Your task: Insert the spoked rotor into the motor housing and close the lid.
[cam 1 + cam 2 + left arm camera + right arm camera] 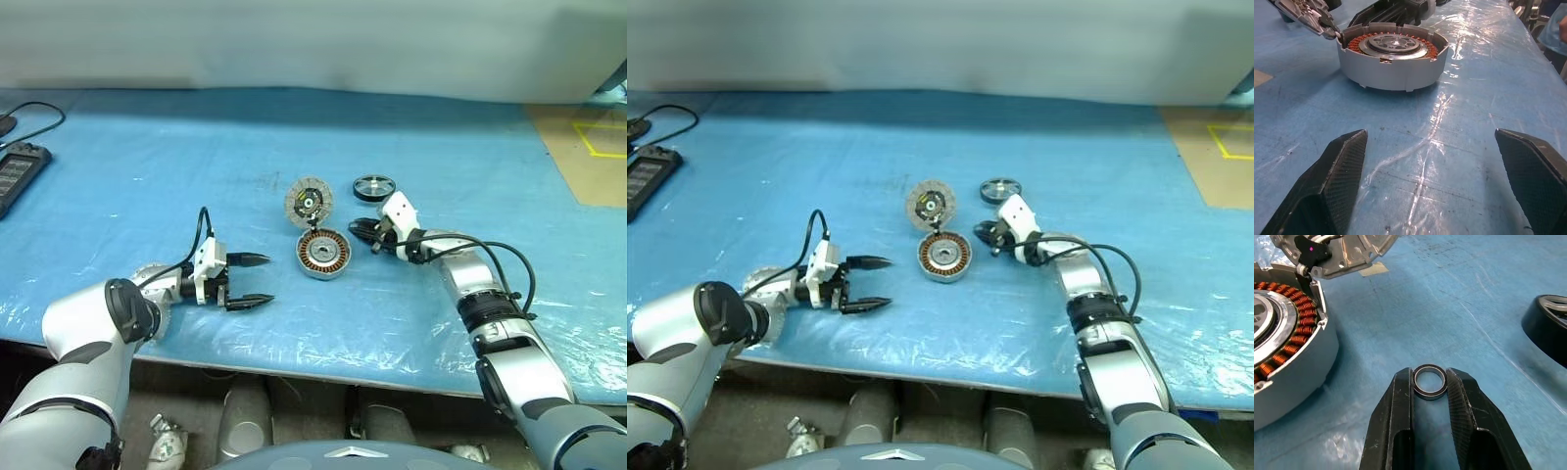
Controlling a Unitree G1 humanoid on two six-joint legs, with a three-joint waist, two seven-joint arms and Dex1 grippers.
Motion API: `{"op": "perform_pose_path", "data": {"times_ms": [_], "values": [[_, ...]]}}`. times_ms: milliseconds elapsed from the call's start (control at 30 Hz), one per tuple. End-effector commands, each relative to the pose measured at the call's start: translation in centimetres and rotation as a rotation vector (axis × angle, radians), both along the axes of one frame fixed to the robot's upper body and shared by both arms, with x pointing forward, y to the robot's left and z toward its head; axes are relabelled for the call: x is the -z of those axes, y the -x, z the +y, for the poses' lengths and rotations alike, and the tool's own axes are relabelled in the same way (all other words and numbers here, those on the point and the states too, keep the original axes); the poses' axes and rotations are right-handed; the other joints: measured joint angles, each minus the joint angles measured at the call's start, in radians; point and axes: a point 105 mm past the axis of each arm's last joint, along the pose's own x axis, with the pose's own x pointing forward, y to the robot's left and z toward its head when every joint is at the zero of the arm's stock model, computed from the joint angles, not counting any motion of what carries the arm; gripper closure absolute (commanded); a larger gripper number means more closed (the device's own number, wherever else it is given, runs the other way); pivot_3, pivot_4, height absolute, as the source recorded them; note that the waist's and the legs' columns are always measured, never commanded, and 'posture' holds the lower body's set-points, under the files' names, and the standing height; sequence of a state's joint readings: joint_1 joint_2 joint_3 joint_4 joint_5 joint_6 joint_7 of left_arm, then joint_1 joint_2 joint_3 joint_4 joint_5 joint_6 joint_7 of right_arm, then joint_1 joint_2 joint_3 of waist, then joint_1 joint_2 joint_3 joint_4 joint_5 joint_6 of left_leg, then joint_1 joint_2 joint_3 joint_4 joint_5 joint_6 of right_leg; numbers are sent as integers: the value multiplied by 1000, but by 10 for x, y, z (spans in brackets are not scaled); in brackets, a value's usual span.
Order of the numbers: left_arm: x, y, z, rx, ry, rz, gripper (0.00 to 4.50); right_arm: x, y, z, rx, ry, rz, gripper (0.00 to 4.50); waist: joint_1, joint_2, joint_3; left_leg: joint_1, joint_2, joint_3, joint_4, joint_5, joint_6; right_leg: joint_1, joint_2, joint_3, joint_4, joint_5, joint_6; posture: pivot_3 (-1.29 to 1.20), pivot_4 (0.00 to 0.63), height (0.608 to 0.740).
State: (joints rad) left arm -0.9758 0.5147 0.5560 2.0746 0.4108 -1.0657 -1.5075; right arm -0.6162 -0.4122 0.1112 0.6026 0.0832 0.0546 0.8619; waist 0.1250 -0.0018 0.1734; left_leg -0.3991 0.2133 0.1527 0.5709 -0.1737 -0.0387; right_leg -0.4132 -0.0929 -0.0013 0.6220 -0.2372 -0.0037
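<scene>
Right claw [1430, 382] pinching a tiny ring [1429, 381] beside the open motor housing [322, 254]. Left claw [251, 281] spread wide. Next: dropping ring in, then fetching the spoked rotor [373, 188].

Blue-covered table [147, 147] carries motor housing [322, 254], spoked rotor [372, 188].

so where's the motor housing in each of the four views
Left eye: motor housing at table centre, between the grippers.
Right eye: centre, same spot.
Left wrist: upper middle, beyond the open fingers.
Right wrist: left edge, cut off.
Shared landmark: the lid hinged open at the housing's far edge.
</scene>
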Motion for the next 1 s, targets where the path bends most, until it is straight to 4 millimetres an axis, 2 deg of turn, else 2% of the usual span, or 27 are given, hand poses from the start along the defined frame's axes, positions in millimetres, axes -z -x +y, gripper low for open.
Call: {"op": "perform_pose_path", "data": {"times_ms": [33,233,433,1000], "values": [[2,4,1,1,12,12,98,-40,8,9,-68,-73,-88,3924,0,0,0,-2,0,0,0,1,2,-2,0,0,0,0,0,0,150,740],[2,4,-1,8,10,14,98,-48,33,34,-202,-87,-61,3924,-1,0,0,-3,1,0,0,1,2,-4,1,0,1,0,0,0,150,740],[3,5,-1,9,6,14,98,-39,53,58,-297,-94,-2,3924,-1,0,0,-3,0,0,-1,0,-1,-4,1,0,0,0,0,0,150,740],[6,5,1,-10,-5,9,98,-29,56,65,-313,-69,16,3924,-1,0,0,-3,0,0,-1,0,-2,-4,1,0,1,0,1,0,150,740]]}}
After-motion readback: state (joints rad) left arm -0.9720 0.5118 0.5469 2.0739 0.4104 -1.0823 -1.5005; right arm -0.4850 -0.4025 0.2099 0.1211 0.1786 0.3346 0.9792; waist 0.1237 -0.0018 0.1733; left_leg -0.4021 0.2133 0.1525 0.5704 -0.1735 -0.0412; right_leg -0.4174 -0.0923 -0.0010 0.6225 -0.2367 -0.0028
